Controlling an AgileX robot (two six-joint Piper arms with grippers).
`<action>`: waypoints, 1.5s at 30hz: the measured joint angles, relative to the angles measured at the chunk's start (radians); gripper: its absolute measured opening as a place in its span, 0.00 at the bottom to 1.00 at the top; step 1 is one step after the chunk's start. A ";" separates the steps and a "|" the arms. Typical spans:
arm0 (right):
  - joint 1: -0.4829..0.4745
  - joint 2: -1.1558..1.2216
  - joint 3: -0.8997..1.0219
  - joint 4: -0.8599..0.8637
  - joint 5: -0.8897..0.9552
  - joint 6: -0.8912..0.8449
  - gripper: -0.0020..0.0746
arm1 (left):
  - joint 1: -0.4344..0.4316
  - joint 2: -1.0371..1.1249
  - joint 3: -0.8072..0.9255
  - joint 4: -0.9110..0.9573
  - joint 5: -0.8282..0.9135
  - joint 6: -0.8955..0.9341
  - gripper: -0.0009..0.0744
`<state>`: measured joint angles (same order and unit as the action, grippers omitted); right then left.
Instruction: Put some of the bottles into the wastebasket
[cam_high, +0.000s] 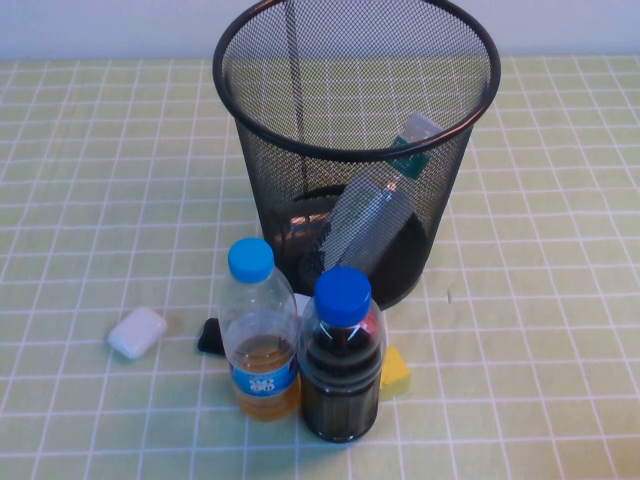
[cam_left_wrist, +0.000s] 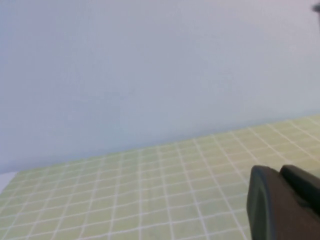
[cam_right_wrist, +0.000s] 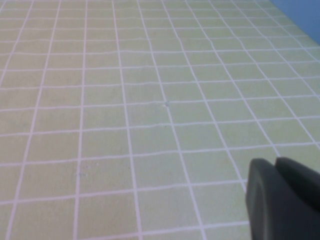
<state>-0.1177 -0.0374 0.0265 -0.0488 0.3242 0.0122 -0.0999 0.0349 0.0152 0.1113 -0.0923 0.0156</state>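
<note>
Wastebasket (cam_high: 356, 150): stands upright on the checked cloth (cam_high: 540, 300), behind two capped bottles
Green-label bottle (cam_high: 385, 205): inside the wastebasket, leaning, white cap uppermost
Dark-liquid bottle (cam_high: 342, 360): upright, touching the amber one (cam_high: 259, 335)
Left gripper (cam_left_wrist: 282, 202): fingers together, empty, above bare cloth
Right gripper (cam_right_wrist: 280, 197): fingers together, empty, over bare cloth
White case (cam_high: 137, 332): lies apart, left

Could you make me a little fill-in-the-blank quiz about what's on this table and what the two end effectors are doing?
1. The bottle with the green label lies inside the ____.
2. The dark-liquid bottle has a ____ cap.
3. The white case lies on the robot's ____ side of the two standing bottles.
4. The left end effector and the right end effector, each over bare tablecloth, are both ____.

Missing words: wastebasket; blue; left; shut
</note>
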 joint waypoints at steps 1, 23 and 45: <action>0.000 0.000 0.000 0.000 0.000 0.000 0.02 | 0.025 -0.017 0.006 -0.002 -0.003 -0.007 0.02; 0.000 0.002 0.000 0.000 0.000 0.000 0.02 | 0.072 -0.044 0.013 -0.080 0.439 -0.016 0.02; 0.000 0.002 0.000 0.000 0.000 0.000 0.02 | 0.072 -0.046 0.013 -0.080 0.442 -0.021 0.02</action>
<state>-0.1177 -0.0357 0.0265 -0.0488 0.3242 0.0122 -0.0280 -0.0107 0.0283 0.0315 0.3493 -0.0053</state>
